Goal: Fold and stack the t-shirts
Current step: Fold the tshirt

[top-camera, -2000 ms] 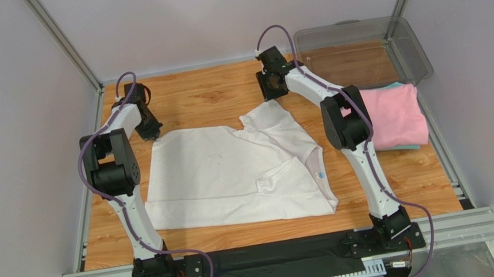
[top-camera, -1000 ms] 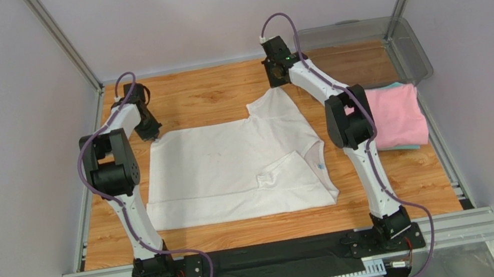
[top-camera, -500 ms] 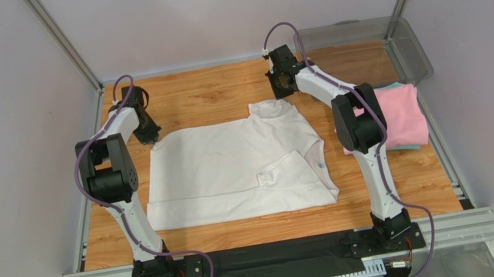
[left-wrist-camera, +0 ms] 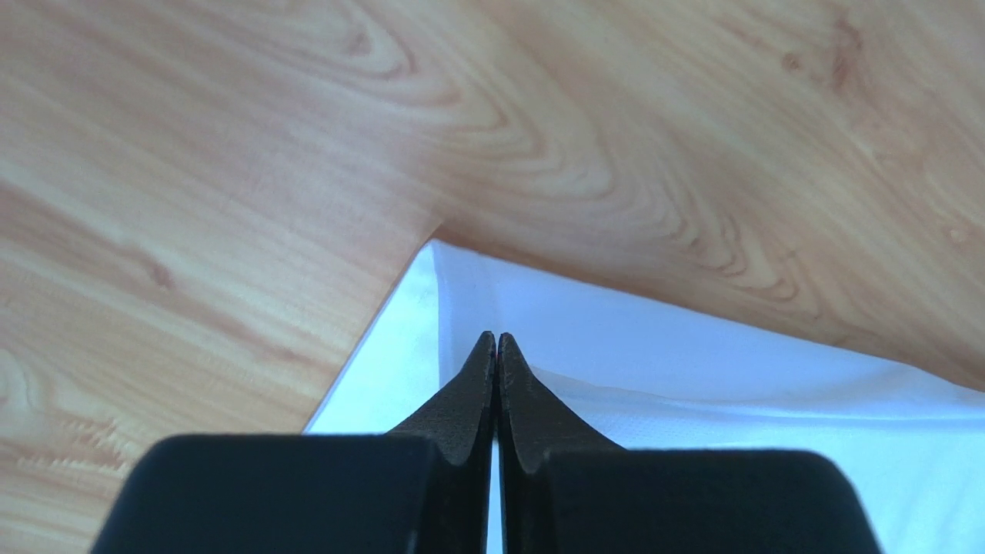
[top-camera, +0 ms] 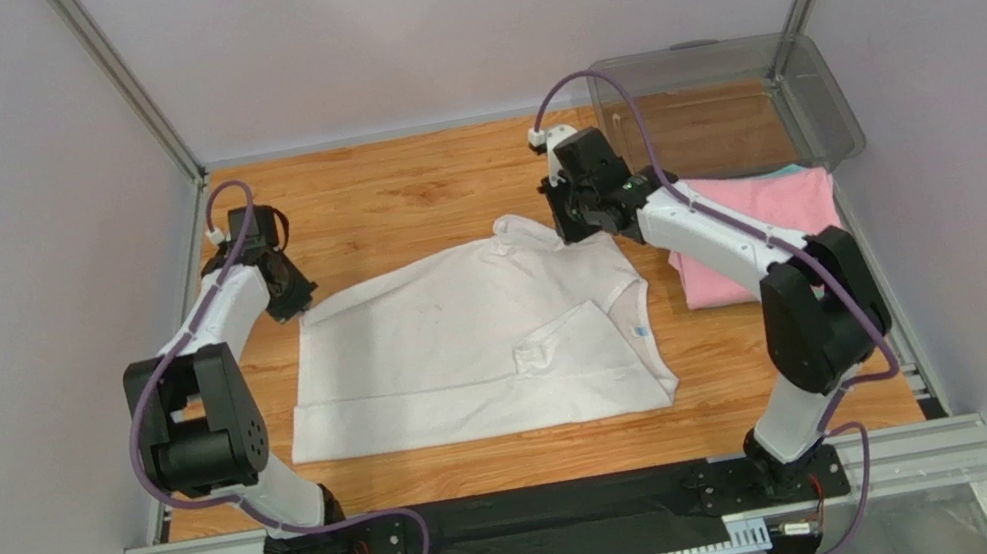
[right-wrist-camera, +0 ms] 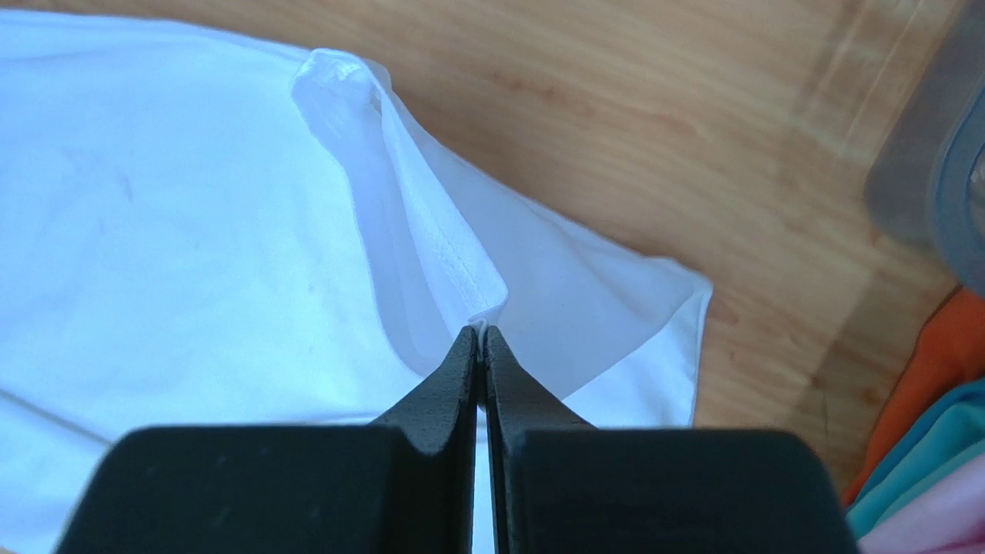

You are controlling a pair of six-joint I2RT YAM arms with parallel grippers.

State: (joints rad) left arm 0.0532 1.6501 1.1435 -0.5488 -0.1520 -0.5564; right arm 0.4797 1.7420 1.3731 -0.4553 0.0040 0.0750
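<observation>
The white t-shirt lies spread on the wooden table, its far edge lifted at both ends. My left gripper is shut on its far left corner. My right gripper is shut on the far right part, pinching a hemmed fold of white cloth. A small blue tag shows at the shirt's right edge. The pink t-shirt lies folded at the right, with a teal one showing at its far edge beneath it.
A clear plastic bin stands at the back right corner. Metal frame rails and grey walls bound the table. Orange and teal cloth edges show in the right wrist view.
Both grippers have moved toward the near side, pulling the shirt's far edge with them. The right arm has swung its elbow out to the right, over the pink shirt.
</observation>
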